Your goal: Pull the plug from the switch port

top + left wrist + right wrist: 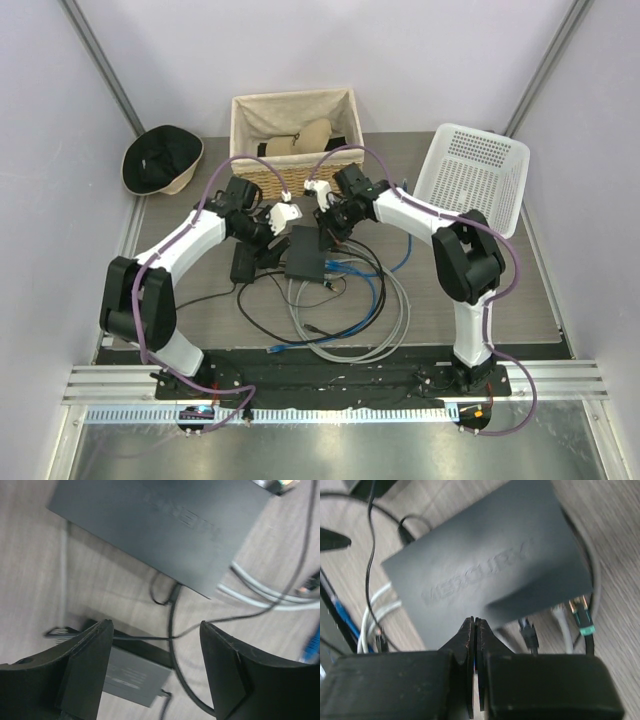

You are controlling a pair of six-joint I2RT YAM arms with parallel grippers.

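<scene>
Closest in, the left gripper [155, 625] hangs wide open and empty above the brick [132, 677] and its thin cord [172, 612]. The switch [155, 525] lies flat on the table [30, 580] just beyond its fingertips. Further right, the switch's port edge [540, 602] faces the right wrist camera. A black plug [528, 634], a grey cable [563, 622] and a green-tipped plug [583, 623] meet that edge, though how deeply each is seated is too shadowed to tell. The right gripper [475, 622] is pinched fully shut, with nothing visible between its tips, just left of the black plug. A plug like these is probably small, hard and held in by a latch, while its cable is limp. It seems best to grip the plug body itself. The switch looks light and likely to slide, so it needs bracing.
</scene>
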